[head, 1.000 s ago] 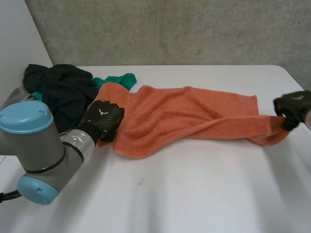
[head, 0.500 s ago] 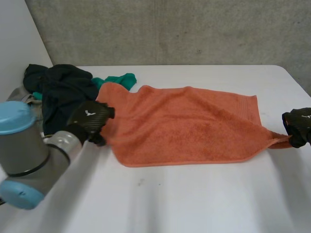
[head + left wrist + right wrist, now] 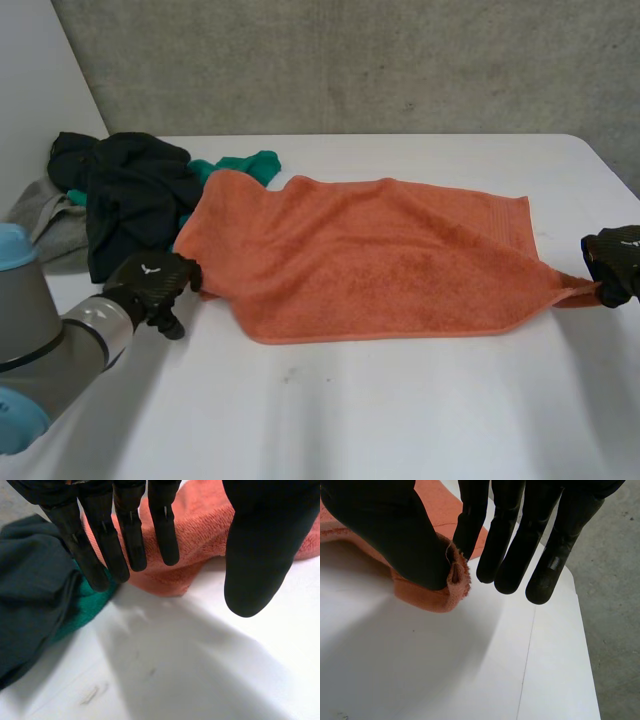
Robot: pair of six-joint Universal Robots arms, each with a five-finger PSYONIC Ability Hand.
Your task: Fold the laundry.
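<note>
Orange terry towel lies spread across the middle of the white table as we set about flattening it for a fold. Our right hand, out by the table's right edge, pinches the towel's near right corner between the thumb and one finger, with the other fingers straight. Our left hand is at the towel's left end with fingers straight and thumb apart, holding nothing. In the left wrist view, the towel's rounded left edge lies just past the fingertips. We judge that the left hand needs to take the near left corner and draw it away from the right hand's hold. That should straighten the near edge and ease the slanting crease that runs in from the pinched corner. The pinch takes only the tip of the corner, so a hard tug could pull it free, and a slow, even pull looks safer. The left hand should also keep clear of the dark garments heaped near it. A green cloth pokes out of that heap beside the towel's far left corner, and a grey cloth lies at the table's left edge. The tabletop is smooth with faint scuffs. A bare concrete wall stands behind it, and a concrete floor lies past its right edge.
</note>
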